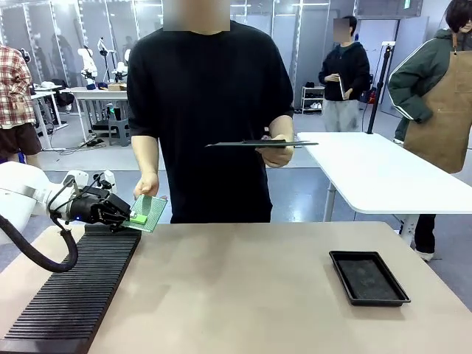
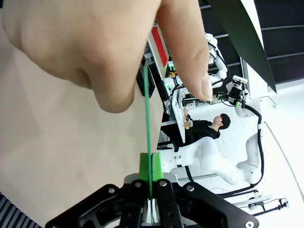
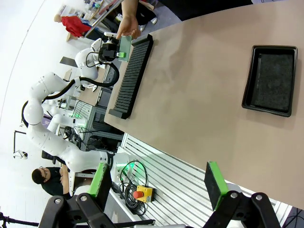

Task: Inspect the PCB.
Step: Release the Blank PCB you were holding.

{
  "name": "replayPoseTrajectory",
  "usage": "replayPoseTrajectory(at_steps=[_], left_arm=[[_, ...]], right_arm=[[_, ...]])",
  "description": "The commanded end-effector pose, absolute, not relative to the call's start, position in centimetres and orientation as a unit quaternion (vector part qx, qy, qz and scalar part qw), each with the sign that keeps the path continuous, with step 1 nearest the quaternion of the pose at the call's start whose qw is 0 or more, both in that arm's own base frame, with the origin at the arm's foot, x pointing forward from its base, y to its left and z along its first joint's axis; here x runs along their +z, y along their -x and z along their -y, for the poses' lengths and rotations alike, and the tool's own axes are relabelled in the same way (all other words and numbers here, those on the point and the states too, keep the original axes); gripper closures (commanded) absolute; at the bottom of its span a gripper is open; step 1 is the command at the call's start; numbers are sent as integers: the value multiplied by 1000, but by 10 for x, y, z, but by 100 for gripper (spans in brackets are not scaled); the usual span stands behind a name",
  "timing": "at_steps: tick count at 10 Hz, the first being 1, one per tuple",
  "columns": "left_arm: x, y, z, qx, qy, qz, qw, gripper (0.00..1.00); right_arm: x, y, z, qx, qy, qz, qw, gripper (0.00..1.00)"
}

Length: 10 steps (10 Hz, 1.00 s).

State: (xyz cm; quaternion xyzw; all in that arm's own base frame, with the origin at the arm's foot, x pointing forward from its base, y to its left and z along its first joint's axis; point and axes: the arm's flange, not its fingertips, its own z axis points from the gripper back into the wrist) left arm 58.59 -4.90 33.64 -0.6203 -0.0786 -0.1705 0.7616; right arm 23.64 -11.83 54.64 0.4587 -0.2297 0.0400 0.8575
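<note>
Left arm: the black two-finger left gripper [image 1: 136,218] reaches in from the left side of the bench. Its green-padded fingers [image 2: 144,166] are pressed onto the lower edge of the thin, flat, green rectangular circuit board [image 1: 150,212], pinching it.

Board position: it is held in the air over the far left part of the tan bench [image 1: 243,295], just past the far end of the long black ribbed rack [image 1: 74,287]. It is tilted, with its upper edge leaning away from the gripper. In the left wrist view it is seen edge-on, a thin green line rising from between the two pads.

Person: standing at the far side in a black shirt. The person's hand [image 1: 146,184] comes down onto the board's upper edge. The left wrist view shows the thumb on one side of the board and the curled fingers on the other. The other hand [image 1: 276,151] holds a thin dark clipboard [image 1: 251,144] level at chest height.

Right arm: the right gripper [image 3: 156,180] has its fingers spread wide with nothing between them. It looks along the bench from above its near edge.

Other items: a shallow black rectangular tray [image 1: 369,276] lies flat on the right side of the bench, well apart from the board.
</note>
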Motion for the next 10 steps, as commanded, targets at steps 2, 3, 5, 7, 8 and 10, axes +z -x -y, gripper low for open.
replayPoseTrajectory(at_steps=[2, 3, 5, 7, 8, 10], left_arm=[[336, -587, 50, -172, 615, 79, 766, 100], [336, -587, 50, -172, 615, 79, 766, 100], [336, -587, 50, -172, 615, 79, 766, 100], [336, -587, 50, -172, 615, 79, 766, 100], [336, -587, 50, -172, 615, 79, 766, 100], [336, -587, 50, -172, 615, 79, 766, 100]], right_arm=[[546, -237, 119, 49, -461, 235, 854, 0], [546, -237, 119, 49, -461, 235, 854, 0], [546, -237, 119, 49, -461, 235, 854, 0], [546, -237, 119, 49, -461, 235, 854, 0], [546, -237, 119, 49, -461, 235, 854, 0], [546, -237, 119, 49, -461, 235, 854, 0]])
